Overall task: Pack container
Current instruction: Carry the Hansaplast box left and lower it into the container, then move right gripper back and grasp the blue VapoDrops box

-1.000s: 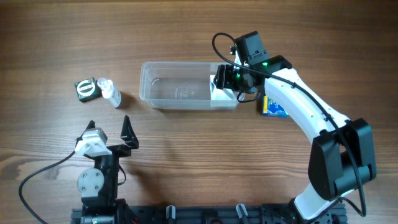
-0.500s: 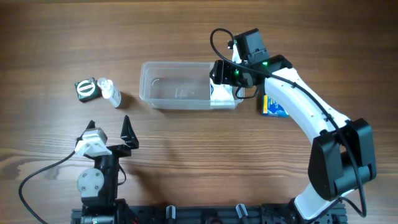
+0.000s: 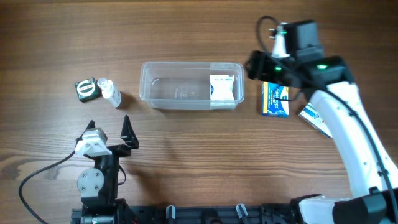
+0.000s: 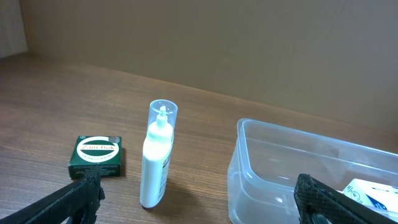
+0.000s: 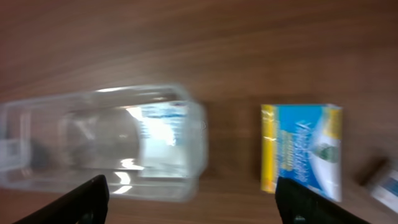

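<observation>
Left pincer (image 3: 109, 130) fingers wide apart; right pincer (image 3: 252, 65) seemingly splayed too, empty

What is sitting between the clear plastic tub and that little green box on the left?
A small white bottle with a clear cap stands between the green box and the container, shown in the overhead and left wrist views.

Wooden table (image 3: 186, 31). Green box (image 3: 86, 89) at 9 o'clock, with a white bottle (image 3: 111, 93) just beside it, on its 3 o'clock side. Blue-and-yellow carton (image 3: 275, 100) lies flat at 3 o'clock.
</observation>
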